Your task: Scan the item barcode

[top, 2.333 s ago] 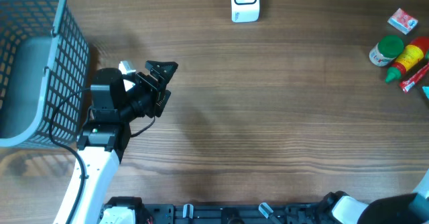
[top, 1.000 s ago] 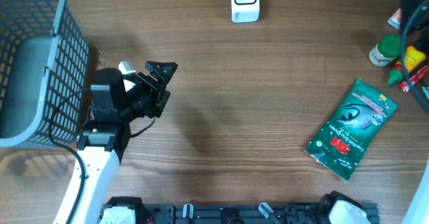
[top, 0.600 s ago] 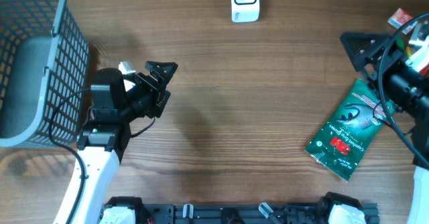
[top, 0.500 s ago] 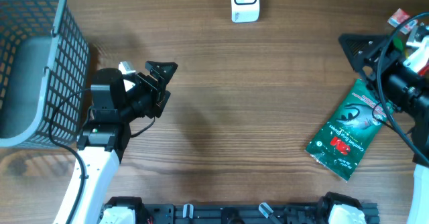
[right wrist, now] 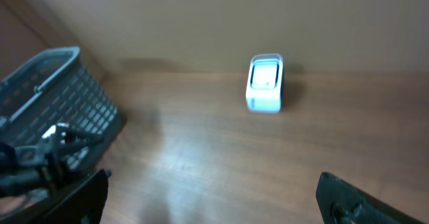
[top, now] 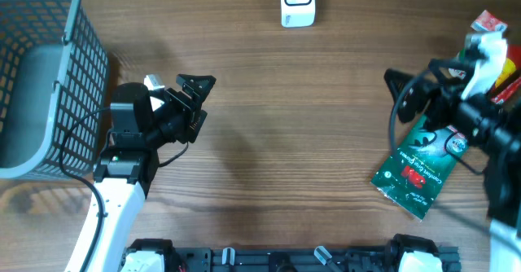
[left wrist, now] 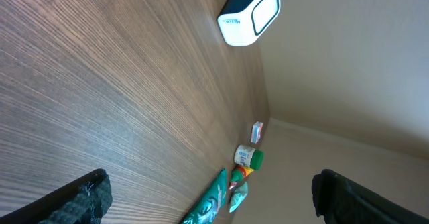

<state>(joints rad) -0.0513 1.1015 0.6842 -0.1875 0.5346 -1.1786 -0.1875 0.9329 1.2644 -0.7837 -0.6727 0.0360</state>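
A grey mesh basket (top: 81, 93) is parked at the left edge of the wooden table (top: 309, 142). Way over in the far right corner, a small red-and-white box (top: 488, 20), a green-lidded jar (left wrist: 247, 158) and a red bottle (top: 513, 62) are bunched together.

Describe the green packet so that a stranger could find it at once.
Start at the right side of the wooden table. Near the small bottles there lies the green packet. It alone is flat, large and dark green with red print.

green pouch (top: 413, 174) lying flat, tilted diagonally, right side; white scanner (top: 297, 3) at far edge, well apart
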